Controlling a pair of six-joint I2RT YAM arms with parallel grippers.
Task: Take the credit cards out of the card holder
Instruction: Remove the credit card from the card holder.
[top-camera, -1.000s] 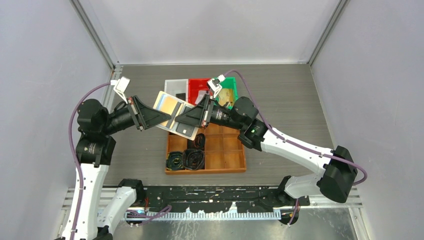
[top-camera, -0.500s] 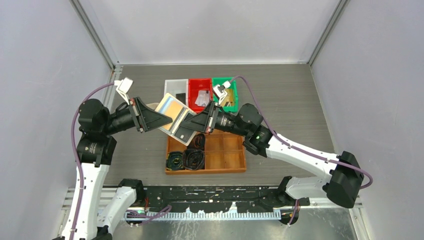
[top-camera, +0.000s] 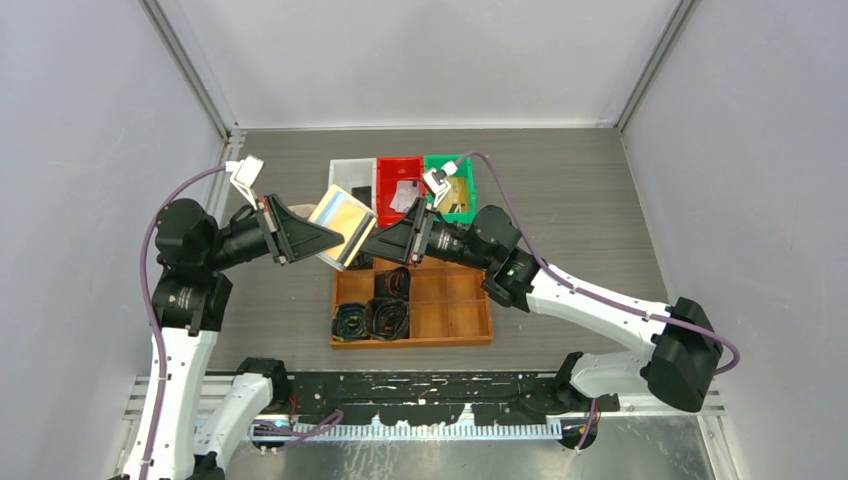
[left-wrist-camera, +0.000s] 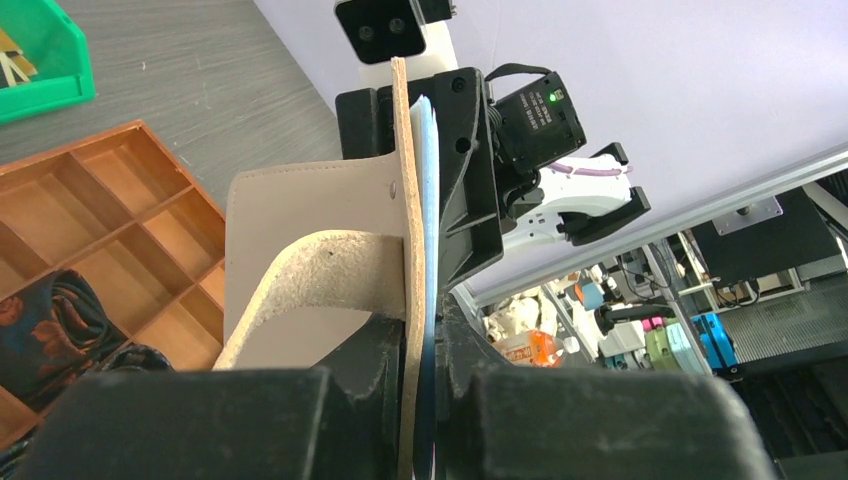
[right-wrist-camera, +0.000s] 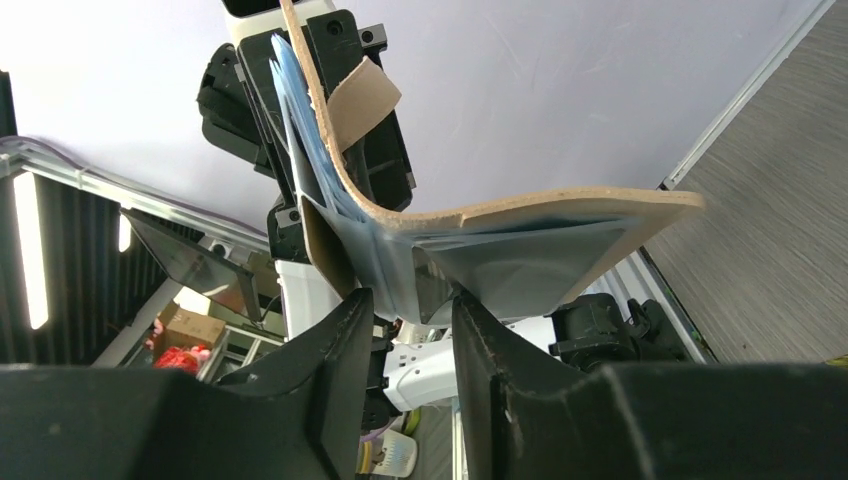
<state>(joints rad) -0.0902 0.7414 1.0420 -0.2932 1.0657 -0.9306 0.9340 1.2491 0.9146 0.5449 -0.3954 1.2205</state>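
Aloft centre-left in the top view, the card holder (top-camera: 338, 217) bridges both arms: left fingers (left-wrist-camera: 600, 425) clamp its left flap, while right fingers (right-wrist-camera: 300, 400) straddle the right flap's pocket edge, grip impossible to tell.

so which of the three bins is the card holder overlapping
The white bin, leftmost in the row; the held card holder hides its near edge from above.

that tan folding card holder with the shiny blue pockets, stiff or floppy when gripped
Probably floppy: the tan folding card holder curves sharply between the left gripper and right gripper. Its strap tab curls, so likely soft. The glossy blue pockets may be slippery.
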